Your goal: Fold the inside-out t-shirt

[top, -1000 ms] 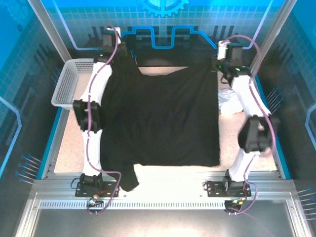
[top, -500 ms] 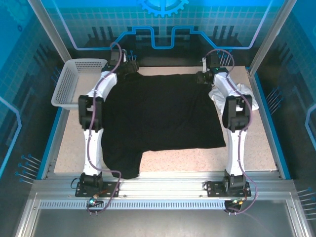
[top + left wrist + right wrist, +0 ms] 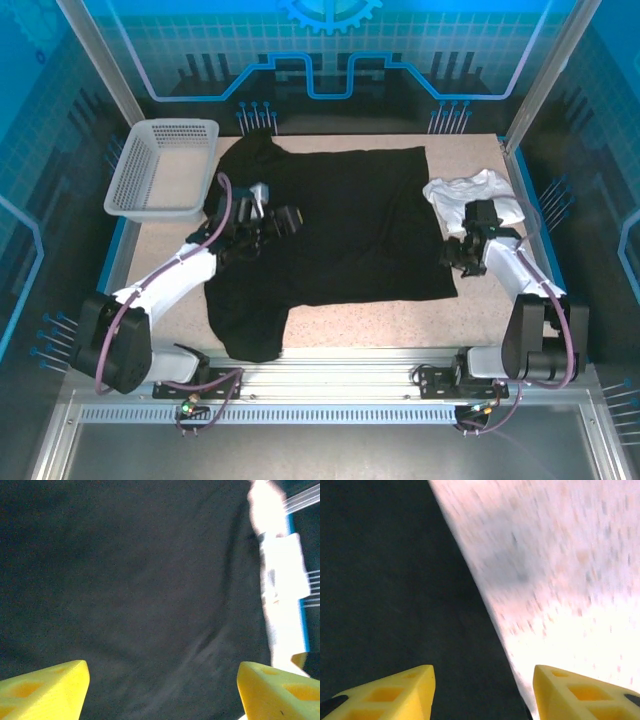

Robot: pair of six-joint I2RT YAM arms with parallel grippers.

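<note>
The inside-out t-shirt [image 3: 340, 225] lies spread flat on the table, black side up, with one sleeve hanging toward the near left edge. My left gripper [image 3: 293, 218] hovers open over the shirt's left half. In the left wrist view its yellow fingertips [image 3: 45, 687] stand wide apart over bare black cloth [image 3: 140, 580]. My right gripper [image 3: 453, 256] is open at the shirt's right edge. In the right wrist view the black hem [image 3: 395, 580] runs between its fingertips [image 3: 580, 690], with nothing held.
A white garment [image 3: 470, 190] lies crumpled at the right, just behind my right gripper. A white mesh basket [image 3: 165, 170] stands at the far left. Speckled tabletop [image 3: 560, 555] shows to the right of the shirt and along the near edge [image 3: 380, 320].
Both grippers have let go of the shirt's far corners and opened. Both arms have pulled back from the far edge toward the near side. The shirt now lies flat.
</note>
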